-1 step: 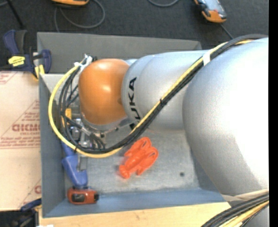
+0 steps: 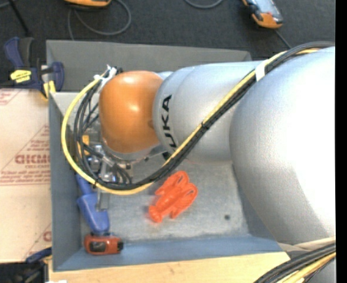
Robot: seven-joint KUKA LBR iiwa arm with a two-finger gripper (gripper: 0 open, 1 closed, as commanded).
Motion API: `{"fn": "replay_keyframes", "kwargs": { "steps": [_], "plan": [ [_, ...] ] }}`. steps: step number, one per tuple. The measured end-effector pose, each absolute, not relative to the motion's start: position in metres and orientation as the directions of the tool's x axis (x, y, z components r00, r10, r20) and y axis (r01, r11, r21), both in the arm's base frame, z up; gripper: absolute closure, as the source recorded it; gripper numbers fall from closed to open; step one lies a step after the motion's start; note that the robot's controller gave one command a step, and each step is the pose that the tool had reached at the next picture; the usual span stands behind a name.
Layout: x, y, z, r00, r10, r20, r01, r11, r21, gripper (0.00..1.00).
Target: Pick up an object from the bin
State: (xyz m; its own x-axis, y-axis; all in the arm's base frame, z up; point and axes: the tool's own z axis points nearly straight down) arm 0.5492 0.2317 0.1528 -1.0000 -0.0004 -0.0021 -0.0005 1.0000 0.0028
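Note:
My gripper (image 2: 107, 173) hangs under the arm's wrist at the left side of the bin, low over the floor and partly hidden by cables. Just below it, along the left wall, lies a blue plastic tool (image 2: 92, 210) with a rounded end, its upper part tucked under the gripper. A small orange and black tape measure (image 2: 102, 244) rests in the front left corner. To the right of the gripper, on the bin floor, lies an orange-red lobster-shaped toy (image 2: 173, 196), apart from the gripper.
The arm's thick silver body covers the bin's right half and back. Bare floor shows in front of the lobster toy, towards the front wall.

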Motion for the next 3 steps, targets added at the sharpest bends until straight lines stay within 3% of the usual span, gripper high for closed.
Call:
{"fn": "replay_keyframes", "kwargs": {
  "steps": [1, 2, 3],
  "plan": [
    [0.629, 0.233, 0.084, -0.996, -0.087, -0.021, -0.087, 0.996, 0.004, 0.00],
    [0.635, 0.235, 0.117, -0.948, -0.319, -0.003, -0.319, 0.948, -0.001, 0.00],
    [0.640, 0.216, 0.110, -0.905, -0.424, -0.006, -0.424, 0.905, -0.002, 0.00]
  ]
}}
